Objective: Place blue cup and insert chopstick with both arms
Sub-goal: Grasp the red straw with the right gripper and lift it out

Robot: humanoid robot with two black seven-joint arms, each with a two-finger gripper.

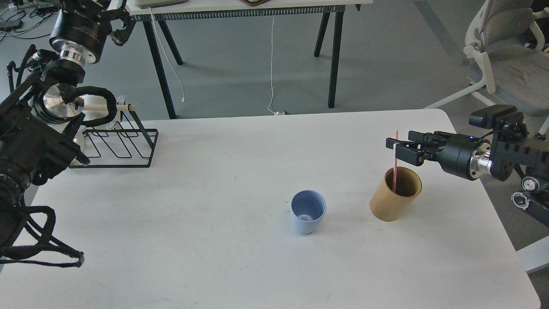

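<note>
The blue cup (308,211) stands upright and empty on the white table (214,240), right of centre. The pink chopstick (395,165) stands upright in the tan cylinder holder (395,194), right of the cup. My right gripper (397,147) reaches in from the right at the chopstick's upper part, its fingers apart on either side of the stick. My left gripper (121,26) is raised high at the far left, above the floor behind the table, open and empty, far from the cup.
A black wire rack (118,143) with a pale wooden rod stands at the table's back left, under my left arm. A second table's legs (332,56) and an office chair (506,56) stand beyond the table.
</note>
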